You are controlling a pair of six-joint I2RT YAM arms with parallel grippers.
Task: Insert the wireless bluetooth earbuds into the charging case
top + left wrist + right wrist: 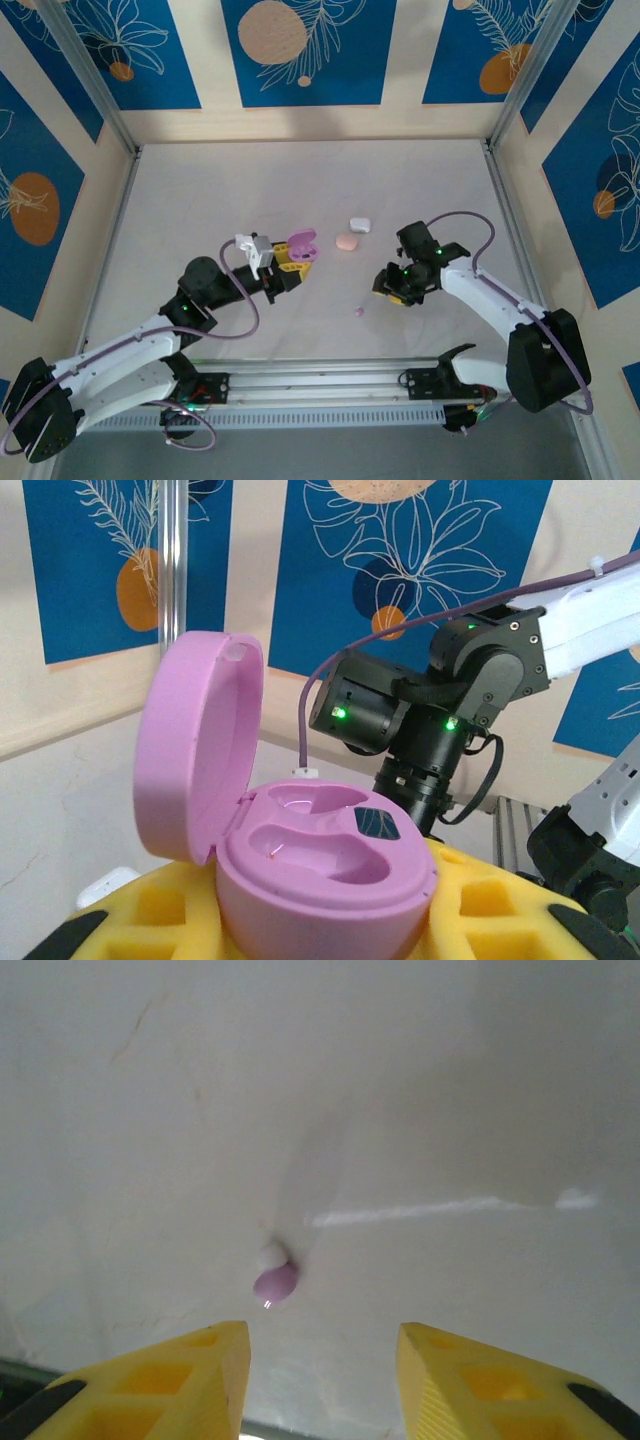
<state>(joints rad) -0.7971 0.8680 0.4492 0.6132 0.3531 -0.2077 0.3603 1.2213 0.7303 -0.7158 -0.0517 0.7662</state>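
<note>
My left gripper is shut on a purple charging case, holding it above the table with the lid up. In the left wrist view the case sits between the yellow fingers, its lid is hinged back to the left, and both wells are empty. A tiny purple earbud with a white tip lies on the table. My right gripper hovers just right of it and is open. In the right wrist view the earbud lies just ahead of the gap, nearer the left finger, and nothing is between the fingers.
A closed pale pink case and a closed white case lie on the table behind the two grippers. The right arm's wrist stands well to the right of the held case. Walls fence the table on three sides.
</note>
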